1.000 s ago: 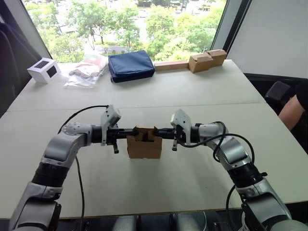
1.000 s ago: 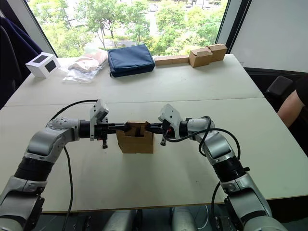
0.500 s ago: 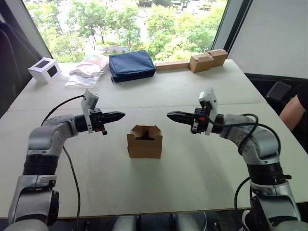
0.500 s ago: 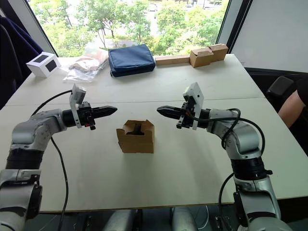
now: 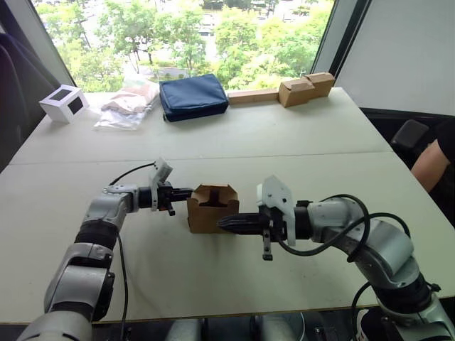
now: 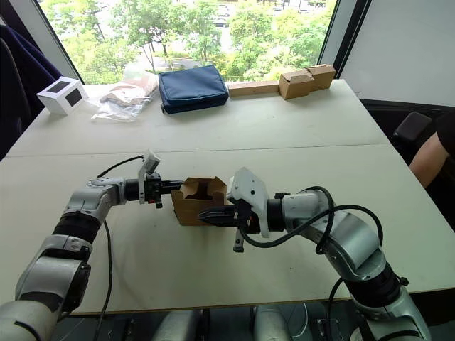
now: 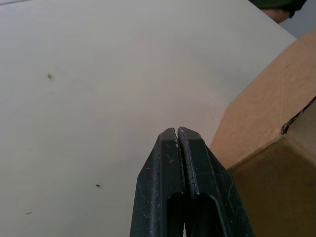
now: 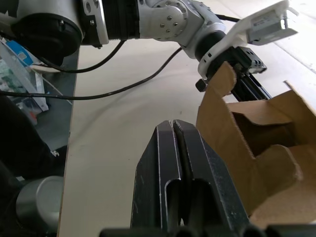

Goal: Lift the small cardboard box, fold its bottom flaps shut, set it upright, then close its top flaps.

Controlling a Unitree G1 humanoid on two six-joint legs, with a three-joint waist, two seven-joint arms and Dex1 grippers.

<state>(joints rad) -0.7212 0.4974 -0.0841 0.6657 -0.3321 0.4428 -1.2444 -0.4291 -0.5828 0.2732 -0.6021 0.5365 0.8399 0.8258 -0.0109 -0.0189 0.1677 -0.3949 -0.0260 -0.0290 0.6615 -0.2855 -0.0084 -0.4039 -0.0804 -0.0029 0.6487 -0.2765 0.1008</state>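
The small cardboard box (image 5: 212,208) is sitting upright mid-table with its top flaps (image 8: 232,113) standing open, awaiting closing, while the left gripper (image 5: 188,191) and right gripper (image 5: 222,222), both pinched together, are flanking it.

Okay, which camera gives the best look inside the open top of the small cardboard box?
The right wrist view: it looks over the raised top flaps into the small cardboard box. Both eye views show the whole box from farther off, with a dark notch at its top. The left wrist view shows an outer corner.
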